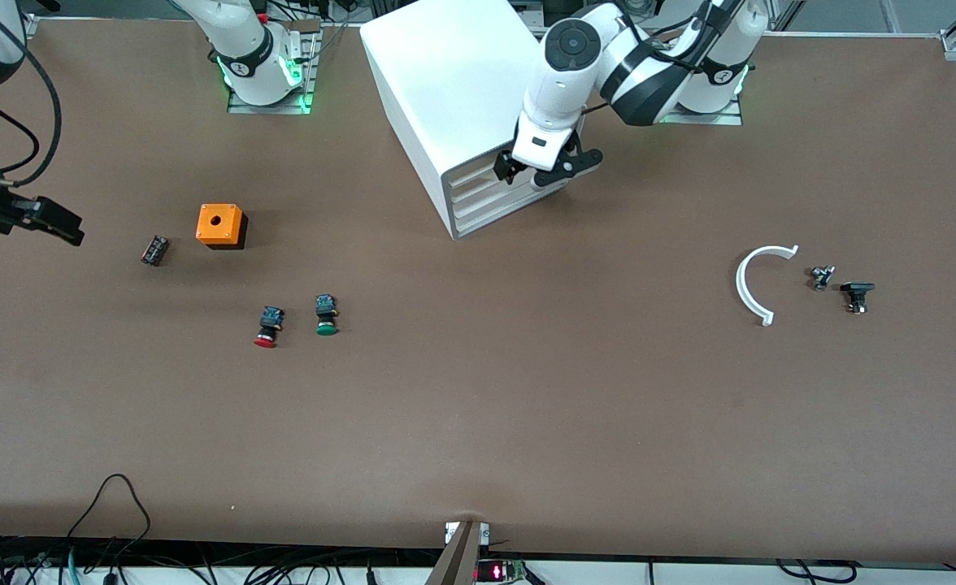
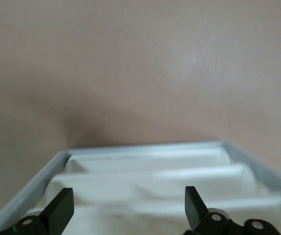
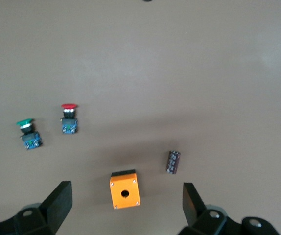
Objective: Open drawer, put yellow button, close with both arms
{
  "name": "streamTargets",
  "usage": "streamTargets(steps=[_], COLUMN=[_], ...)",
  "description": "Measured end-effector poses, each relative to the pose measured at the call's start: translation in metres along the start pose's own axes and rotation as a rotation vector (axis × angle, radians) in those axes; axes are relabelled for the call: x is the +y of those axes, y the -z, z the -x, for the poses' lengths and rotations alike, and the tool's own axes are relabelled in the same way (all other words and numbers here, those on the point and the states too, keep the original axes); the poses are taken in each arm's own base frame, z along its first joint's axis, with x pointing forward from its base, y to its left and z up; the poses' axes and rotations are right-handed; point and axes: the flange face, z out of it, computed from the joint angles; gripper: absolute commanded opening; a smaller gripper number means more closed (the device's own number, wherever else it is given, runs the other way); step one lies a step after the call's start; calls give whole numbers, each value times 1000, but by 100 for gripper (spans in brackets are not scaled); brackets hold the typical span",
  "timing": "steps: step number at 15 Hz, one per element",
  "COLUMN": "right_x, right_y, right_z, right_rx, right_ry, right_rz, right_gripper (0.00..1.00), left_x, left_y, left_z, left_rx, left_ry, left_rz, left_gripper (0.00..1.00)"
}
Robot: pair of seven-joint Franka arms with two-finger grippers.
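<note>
One white cabinet [image 1: 445, 89], two push buttons [image 1: 269, 326] [image 1: 326, 315], one orange box [image 1: 220, 225], one white arc [image 1: 750, 284].

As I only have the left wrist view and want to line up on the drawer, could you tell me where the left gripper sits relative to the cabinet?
Observer: The left gripper hangs open just in front of the cabinet, level with the drawer, which looks shut.
Operator: Thank you. Where is the right gripper?
Observer: The right gripper is open over the right arm's end of the table, near an orange box.
Operator: And the yellow button?
Observer: No view shows it. Only a red button and a green button lie on the table, nearer the front camera than the orange box.
</note>
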Motion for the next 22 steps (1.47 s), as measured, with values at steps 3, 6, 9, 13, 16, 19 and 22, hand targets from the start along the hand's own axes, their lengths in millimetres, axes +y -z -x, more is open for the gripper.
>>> streamTargets(steps=[3,6,9,13,16,19,22], right_x=[-1,0,8,15,13,9,8], right_y=[-17,-21,-14,-12,-11,-4,0], right_z=[23,36,38,36,36,31,29], right_rx=[6,23,43,54,55,67,72], right_ry=[2,18,69,64,77,85,85], right_rz=[-15,-17,-49,-90,-90,-89,-89], right_gripper=[100,100,100,100,100,100,100], left_x=[-22,-72,-118,-175,-206,-220,-212], left_y=[36,69,119,213,263,286,288], left_z=[-104,-195,-245,-273,-280,-281,-280], left_rx=[56,109,94,69,59,34,26], left_ry=[9,-140,-259,-325,-340,-348,-363], left_rz=[60,50,-6,-39,-43,-55,-63], left_gripper=[100,100,100,100,100,100,100])
